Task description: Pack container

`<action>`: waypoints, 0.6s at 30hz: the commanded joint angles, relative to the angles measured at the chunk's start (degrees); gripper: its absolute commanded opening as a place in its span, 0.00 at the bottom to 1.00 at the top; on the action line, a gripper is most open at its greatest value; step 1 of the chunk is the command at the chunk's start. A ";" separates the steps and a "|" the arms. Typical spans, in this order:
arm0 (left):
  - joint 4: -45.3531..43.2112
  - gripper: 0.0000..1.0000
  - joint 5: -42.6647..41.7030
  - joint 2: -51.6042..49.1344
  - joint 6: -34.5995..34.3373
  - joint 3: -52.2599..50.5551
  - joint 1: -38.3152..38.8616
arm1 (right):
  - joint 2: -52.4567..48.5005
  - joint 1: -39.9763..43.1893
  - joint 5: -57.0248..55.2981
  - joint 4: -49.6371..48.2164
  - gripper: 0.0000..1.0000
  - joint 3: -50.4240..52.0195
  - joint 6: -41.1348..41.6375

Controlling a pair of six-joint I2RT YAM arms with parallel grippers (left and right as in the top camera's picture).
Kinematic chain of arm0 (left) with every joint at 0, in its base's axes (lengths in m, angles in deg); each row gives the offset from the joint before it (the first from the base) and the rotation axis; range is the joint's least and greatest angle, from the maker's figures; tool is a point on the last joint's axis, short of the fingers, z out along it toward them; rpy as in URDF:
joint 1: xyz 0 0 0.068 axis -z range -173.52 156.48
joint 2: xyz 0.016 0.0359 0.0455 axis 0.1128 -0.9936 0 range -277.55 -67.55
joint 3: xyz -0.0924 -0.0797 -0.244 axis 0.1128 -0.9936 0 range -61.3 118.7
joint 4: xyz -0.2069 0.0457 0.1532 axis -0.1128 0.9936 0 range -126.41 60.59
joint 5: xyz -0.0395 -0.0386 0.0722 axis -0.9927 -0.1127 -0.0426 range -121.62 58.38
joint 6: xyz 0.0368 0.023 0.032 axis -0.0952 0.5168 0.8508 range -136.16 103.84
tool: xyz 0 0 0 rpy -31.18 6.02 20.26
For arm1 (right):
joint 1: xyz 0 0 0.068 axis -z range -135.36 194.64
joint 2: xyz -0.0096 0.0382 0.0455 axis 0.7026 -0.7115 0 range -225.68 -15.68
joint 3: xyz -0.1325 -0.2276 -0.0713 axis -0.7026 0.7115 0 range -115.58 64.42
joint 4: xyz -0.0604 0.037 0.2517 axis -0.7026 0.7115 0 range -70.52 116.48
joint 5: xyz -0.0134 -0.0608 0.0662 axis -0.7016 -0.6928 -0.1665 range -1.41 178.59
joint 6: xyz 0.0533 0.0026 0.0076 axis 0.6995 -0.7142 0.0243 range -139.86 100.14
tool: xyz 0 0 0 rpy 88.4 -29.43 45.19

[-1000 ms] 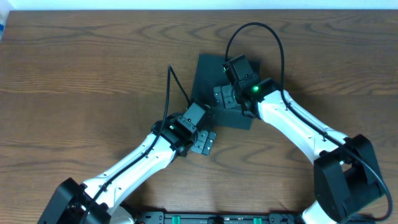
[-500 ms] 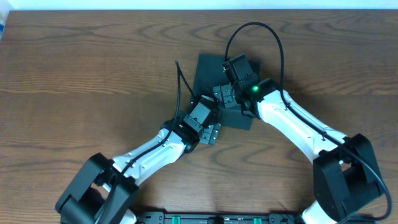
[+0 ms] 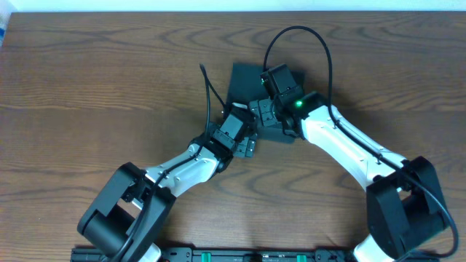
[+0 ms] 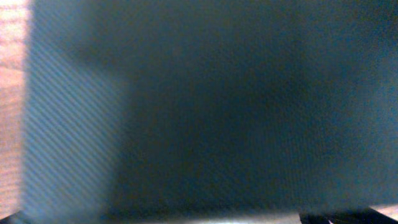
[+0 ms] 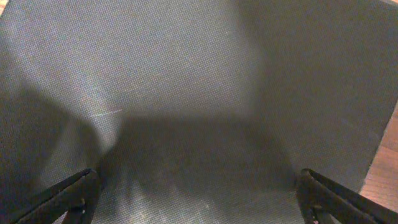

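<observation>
The container (image 3: pixel 243 78) is a dark teal-green square box lying shut in the middle of the wooden table. My right gripper (image 3: pixel 263 116) hovers low over its lid with the fingers spread wide, and nothing is between them. In the right wrist view the lid (image 5: pixel 186 81) fills the frame and the gripper (image 5: pixel 199 179) shows one fingertip at each bottom corner. My left gripper (image 3: pixel 246 143) is at the box's near-left edge. In the left wrist view the box (image 4: pixel 217 106) fills the blurred frame very close up, and only dark finger ends show at the bottom corners.
The wooden table (image 3: pixel 109 87) spreads to the left and right of the box. Black cables (image 3: pixel 298 36) loop above both wrists. A pale wall strip runs along the table's far edge, with a small blue thing (image 3: pixel 2 30) at the far left.
My left arm has edged slightly closer in at the box's near-left edge. The right arm has stayed over the lid.
</observation>
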 commanded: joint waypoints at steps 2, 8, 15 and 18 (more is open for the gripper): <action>-2.16 0.96 1.53 -0.50 1.46 -0.28 -1.44 | -2.34 -0.09 -1.97 0.31 0.99 0.50 0.72; -1.18 0.96 0.50 0.04 1.49 -0.26 -1.73 | -2.32 -0.11 -2.45 0.26 0.99 0.48 0.74; 10.03 0.96 0.37 15.52 2.95 -0.22 -1.31 | 3.04 -0.59 0.00 -1.36 0.99 0.37 0.70; 11.78 0.95 0.52 24.09 4.35 -0.22 -2.29 | 7.85 -0.59 2.05 0.02 0.99 0.37 0.76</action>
